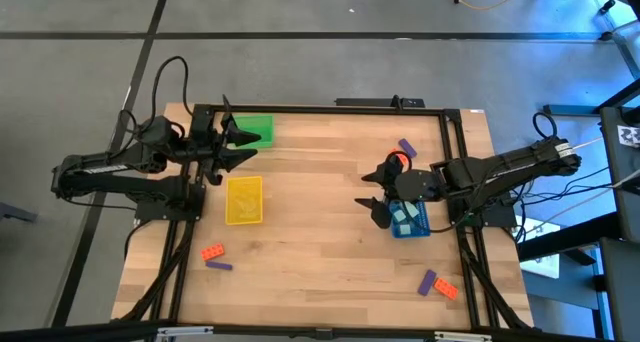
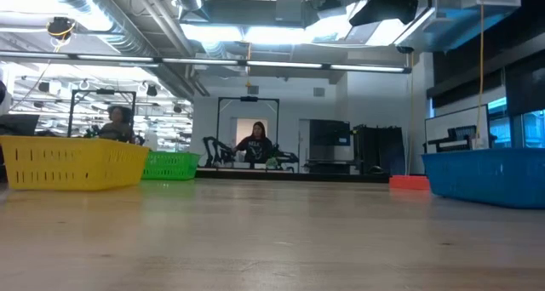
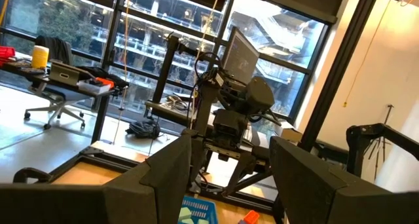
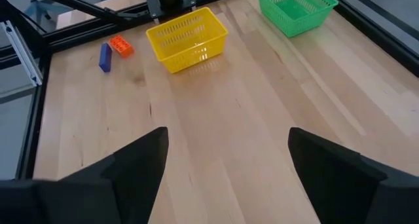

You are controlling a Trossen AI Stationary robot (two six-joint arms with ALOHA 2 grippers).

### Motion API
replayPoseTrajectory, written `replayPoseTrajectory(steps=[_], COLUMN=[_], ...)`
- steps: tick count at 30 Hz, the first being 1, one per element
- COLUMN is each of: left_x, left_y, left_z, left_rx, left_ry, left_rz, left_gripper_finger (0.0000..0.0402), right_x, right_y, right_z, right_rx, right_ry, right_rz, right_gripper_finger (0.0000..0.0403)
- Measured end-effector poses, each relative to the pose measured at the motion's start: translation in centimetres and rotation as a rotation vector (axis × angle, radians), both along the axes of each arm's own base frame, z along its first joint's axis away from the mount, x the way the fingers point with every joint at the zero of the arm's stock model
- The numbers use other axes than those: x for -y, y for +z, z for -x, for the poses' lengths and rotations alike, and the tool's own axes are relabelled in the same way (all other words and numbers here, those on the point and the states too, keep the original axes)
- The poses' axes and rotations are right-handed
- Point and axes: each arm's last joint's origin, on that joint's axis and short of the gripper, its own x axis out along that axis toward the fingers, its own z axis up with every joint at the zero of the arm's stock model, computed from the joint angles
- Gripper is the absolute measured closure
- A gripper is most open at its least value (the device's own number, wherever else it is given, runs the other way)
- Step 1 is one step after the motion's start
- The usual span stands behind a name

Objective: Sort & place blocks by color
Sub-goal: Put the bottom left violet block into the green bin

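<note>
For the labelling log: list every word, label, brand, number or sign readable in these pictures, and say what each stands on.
None can be read.
The yellow tray, green tray and blue tray show no lettering.
A black-and-white marker at the high view's right edge shows a pattern, no readable text.

The surface [image 1: 330, 232] is seen in pale wood with a fine lengthwise grain, framed by black rails. A green basket [image 1: 256, 130], a yellow basket [image 1: 244, 199] and a blue basket [image 1: 409, 220] are shown, their walls slotted. Light teal blocks [image 1: 404, 215] are seen in the blue one. Orange-red blocks [image 1: 212, 252] and purple blocks [image 1: 219, 265] are paired at the near edge.
</note>
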Motion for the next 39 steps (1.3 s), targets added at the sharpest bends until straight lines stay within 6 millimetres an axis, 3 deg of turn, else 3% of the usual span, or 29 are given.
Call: replayPoseTrajectory(steps=[29,39], left_x=[0.0,1.2], left_y=[0.0,-1.2], left_z=[-0.1,-2.5], left_rx=[-0.002,-0.09], left_ry=[-0.001,-0.097], left_rz=[0.001,0.009], left_gripper_finger=[0.0202,0.0202], right_x=[0.0,0.3], right_y=[0.0,0.6], right_z=[0.0,0.8], right_rx=[0.001,0.016], right_ry=[0.0,-0.025], right_rz=[-0.001,0.016], right_gripper_finger=[0.0085,0.0085])
